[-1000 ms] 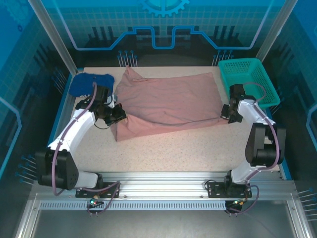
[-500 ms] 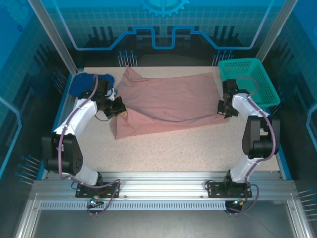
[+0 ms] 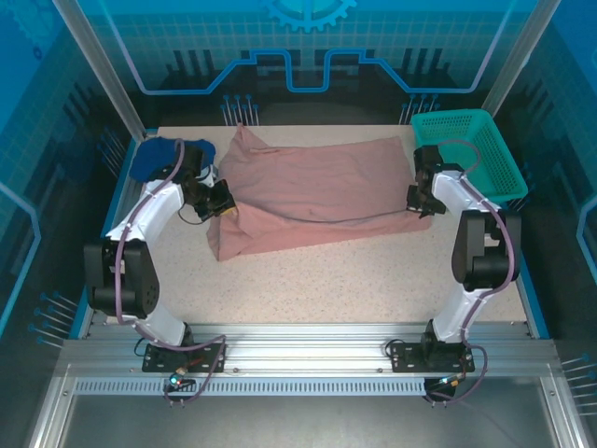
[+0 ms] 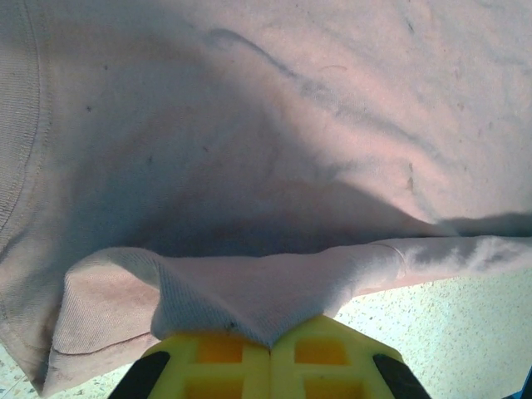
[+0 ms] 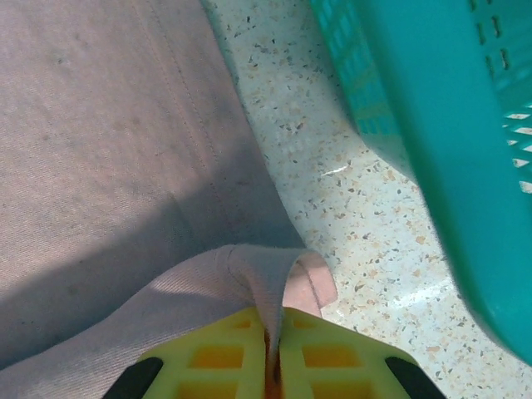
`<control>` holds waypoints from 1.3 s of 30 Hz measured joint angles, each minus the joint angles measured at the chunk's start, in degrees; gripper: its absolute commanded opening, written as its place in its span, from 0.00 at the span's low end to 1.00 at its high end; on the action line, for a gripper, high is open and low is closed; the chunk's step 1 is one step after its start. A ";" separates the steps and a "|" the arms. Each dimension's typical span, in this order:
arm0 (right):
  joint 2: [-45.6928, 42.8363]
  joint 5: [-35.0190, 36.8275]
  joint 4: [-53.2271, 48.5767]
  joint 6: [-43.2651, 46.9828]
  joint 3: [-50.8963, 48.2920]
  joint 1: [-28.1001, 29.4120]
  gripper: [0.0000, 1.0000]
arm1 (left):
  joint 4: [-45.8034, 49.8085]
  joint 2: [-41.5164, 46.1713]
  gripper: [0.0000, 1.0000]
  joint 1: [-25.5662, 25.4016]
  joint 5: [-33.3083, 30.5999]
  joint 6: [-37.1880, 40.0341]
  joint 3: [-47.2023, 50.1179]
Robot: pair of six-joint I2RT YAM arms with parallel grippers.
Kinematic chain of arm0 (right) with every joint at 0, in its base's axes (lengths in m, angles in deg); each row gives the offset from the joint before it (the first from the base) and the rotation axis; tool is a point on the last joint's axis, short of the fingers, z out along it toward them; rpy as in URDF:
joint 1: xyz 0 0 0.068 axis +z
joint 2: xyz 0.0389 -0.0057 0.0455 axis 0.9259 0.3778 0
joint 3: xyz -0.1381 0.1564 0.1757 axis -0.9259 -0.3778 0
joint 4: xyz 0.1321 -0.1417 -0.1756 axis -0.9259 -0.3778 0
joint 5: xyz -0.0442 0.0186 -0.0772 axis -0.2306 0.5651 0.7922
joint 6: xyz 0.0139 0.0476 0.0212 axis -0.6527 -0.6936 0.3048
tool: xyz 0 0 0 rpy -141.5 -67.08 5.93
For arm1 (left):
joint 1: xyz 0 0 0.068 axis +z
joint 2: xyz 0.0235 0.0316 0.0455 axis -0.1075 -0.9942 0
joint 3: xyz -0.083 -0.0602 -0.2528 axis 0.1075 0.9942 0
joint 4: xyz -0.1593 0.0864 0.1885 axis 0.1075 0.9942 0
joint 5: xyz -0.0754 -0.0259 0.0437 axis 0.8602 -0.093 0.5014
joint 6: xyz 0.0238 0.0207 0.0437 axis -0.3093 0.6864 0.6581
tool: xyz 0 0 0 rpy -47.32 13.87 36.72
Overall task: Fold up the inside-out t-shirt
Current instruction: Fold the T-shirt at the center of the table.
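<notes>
Jaws of your left gripper [image 4: 270, 345] are pinched together on a raised fold of the inside-out t-shirt [image 3: 317, 191], at its end far from the teal basket [image 3: 471, 154]. Your right gripper [image 5: 273, 332] is clamped on the shirt's corner just beside the basket. The pink cloth lies spread and lightly creased, and both arms reach forward with bent elbows.

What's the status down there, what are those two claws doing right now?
Left gripper shut on t-shirt, left end. Right gripper shut on its right end. Cloth stretched between them. Teal basket close beside right gripper; blue garment near left.
</notes>
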 measured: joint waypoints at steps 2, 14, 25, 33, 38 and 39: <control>0.50 0.26 0.02 0.00 0.24 0.26 0.10 | 0.04 -0.44 0.00 0.00 0.00 0.00 -0.13; 2.75 1.33 -0.35 0.00 3.45 1.03 0.10 | 0.02 -2.27 0.00 0.96 0.00 0.00 -1.38; 6.34 2.34 -0.70 0.00 6.82 2.23 0.12 | 0.00 -3.13 0.00 1.03 -0.02 0.02 -1.38; 11.17 2.80 -0.85 0.37 13.86 2.45 0.25 | -0.15 -6.32 0.00 1.03 -0.04 -0.02 -3.17; 11.45 2.67 -0.94 1.05 15.56 2.45 0.30 | -0.17 -10.43 0.00 1.05 -0.04 -0.04 -5.84; 11.34 2.43 -0.85 1.07 15.39 2.45 0.30 | -0.17 -10.91 0.00 1.07 -0.04 -0.04 -6.14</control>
